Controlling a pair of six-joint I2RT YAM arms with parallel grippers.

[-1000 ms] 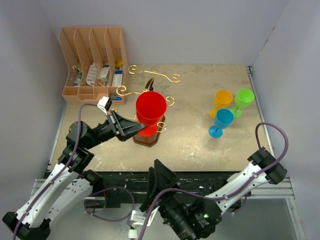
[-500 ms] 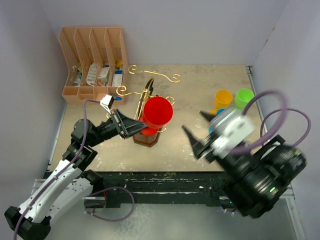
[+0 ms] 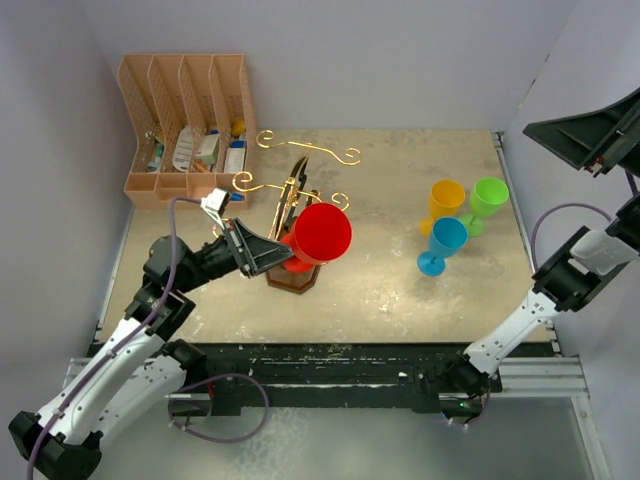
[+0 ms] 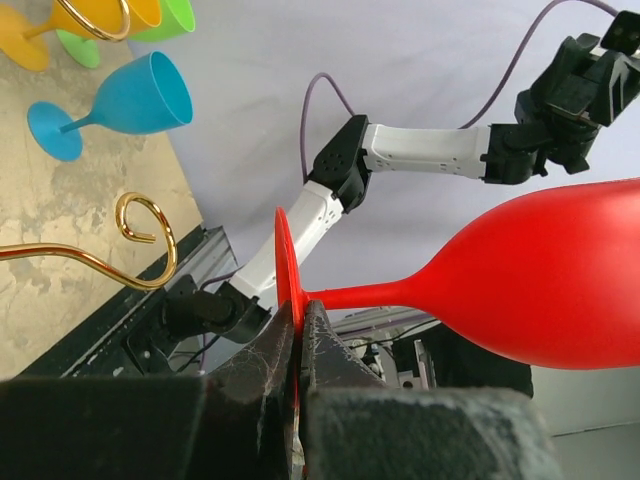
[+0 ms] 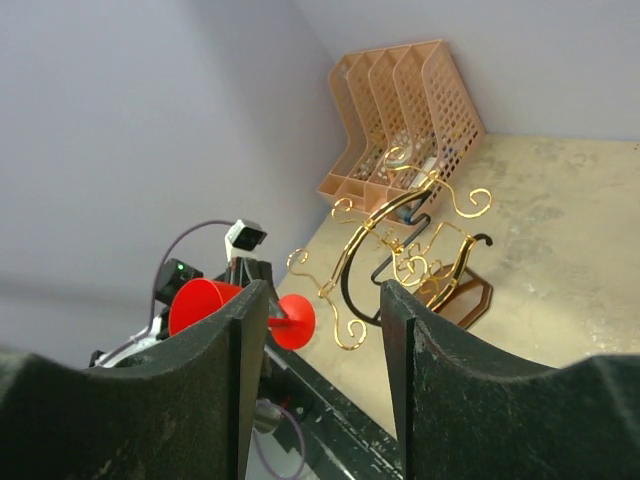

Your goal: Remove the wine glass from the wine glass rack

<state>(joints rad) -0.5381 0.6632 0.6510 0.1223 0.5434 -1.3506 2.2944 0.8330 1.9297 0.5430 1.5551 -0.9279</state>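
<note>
Red wine glass [image 3: 322, 232]: hangs on its side in the air with the bowl pointing right, just right of the rack's upright. Over the last second it has turned a little but stayed in about the same place.
Left gripper [image 4: 300, 345]: clamped tight on the rim of the glass's foot, with the stem running out level from the fingers.
Wine glass rack [image 3: 296, 196]: upright on its dark wooden base. In the left wrist view the nearest gold curl [image 4: 146, 232] sits apart from the foot, so the glass looks free of its wire arm. The top view cannot confirm this.
Task meaning: the unhooking seems done or nearly done. Carrying the glass clear and setting it down is probably what remains.
Right gripper [image 5: 322, 300]: fingers about half open with nothing between them. Its arm has swung up from low at the front to high at the right edge.
Blue glass [image 3: 445, 240], orange glass [image 3: 445, 197], green glass [image 3: 489, 195]: clustered on the right of the table [image 3: 400, 290], well apart from the rack.
Peach file organiser [image 3: 185, 110]: back left corner, behind the rack.
In the way: the curled wire arms close to the foot and bowl could snag the glass.
</note>
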